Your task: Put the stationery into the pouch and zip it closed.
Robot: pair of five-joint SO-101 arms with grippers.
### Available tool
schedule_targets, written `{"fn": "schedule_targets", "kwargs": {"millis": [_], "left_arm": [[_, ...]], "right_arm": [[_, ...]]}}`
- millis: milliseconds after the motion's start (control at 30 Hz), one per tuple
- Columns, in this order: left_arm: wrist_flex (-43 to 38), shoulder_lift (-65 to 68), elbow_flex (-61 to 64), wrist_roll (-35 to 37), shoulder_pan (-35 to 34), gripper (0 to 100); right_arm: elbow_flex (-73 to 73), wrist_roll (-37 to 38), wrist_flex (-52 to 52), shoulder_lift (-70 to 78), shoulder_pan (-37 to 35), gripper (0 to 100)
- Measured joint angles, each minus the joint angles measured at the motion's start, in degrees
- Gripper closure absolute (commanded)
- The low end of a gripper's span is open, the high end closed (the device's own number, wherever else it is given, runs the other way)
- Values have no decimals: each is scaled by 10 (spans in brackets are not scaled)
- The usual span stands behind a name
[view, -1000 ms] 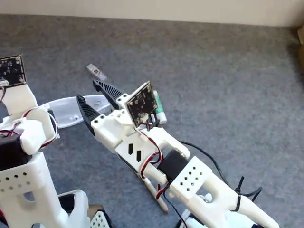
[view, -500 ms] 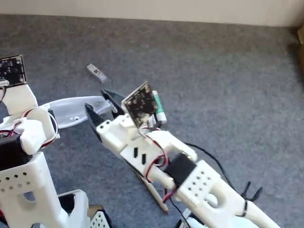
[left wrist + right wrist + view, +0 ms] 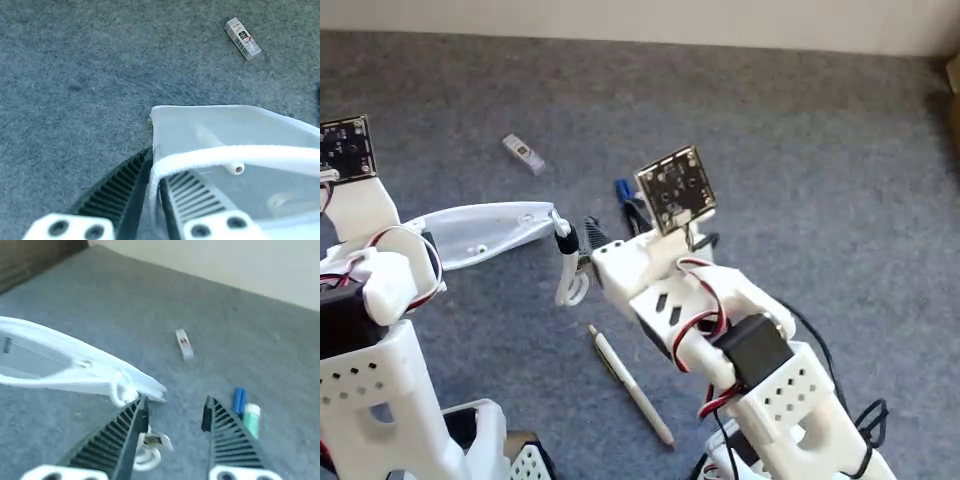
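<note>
The white see-through pouch (image 3: 485, 232) lies left of centre, and my left gripper (image 3: 153, 161) is shut on its edge. In the left wrist view a white pen-like piece (image 3: 235, 169) shows through the pouch (image 3: 225, 135). My right gripper (image 3: 615, 224) hovers open by the pouch's other end, where a white loop with a dark piece (image 3: 568, 268) hangs. In the right wrist view the open gripper (image 3: 175, 412) sits just off the pouch (image 3: 55, 367). A small eraser-like block (image 3: 523, 153) lies beyond the pouch, and a pen (image 3: 630, 385) lies in front of it.
A blue item (image 3: 239, 400) and a green-and-white stick (image 3: 251, 419) lie side by side on the grey carpet just past the right gripper. The blue item (image 3: 622, 190) peeks out beside the right arm's camera board (image 3: 675, 190). A pale wall borders the far side.
The right arm swung right, away from the pouch's end, uncovering the white loop and more of the pen. Its camera board now covers the green stick. The left arm and pouch stayed put.
</note>
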Motion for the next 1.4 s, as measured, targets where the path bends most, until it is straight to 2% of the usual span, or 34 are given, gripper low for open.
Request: {"fn": "schedule_targets", "kwargs": {"millis": [100, 433, 633, 767, 1100, 1400], "left_arm": [[0, 0, 0, 0, -11, 993], [0, 1, 0, 4, -123, 993], [0, 4, 0, 3, -135, 993], [0, 4, 0, 3, -135, 993], [-13, 4, 14, 3, -153, 993], [-23, 4, 18, 5, -181, 993]], "right_arm": [[-1, 0, 43, 0, 5, 828], [-1, 0, 120, 0, 7, 829], [-1, 0, 161, 53, -62, 829], [-1, 0, 163, 139, -91, 829], [-1, 0, 151, 309, -105, 829], [-1, -47, 94, 418, -126, 829]]}}
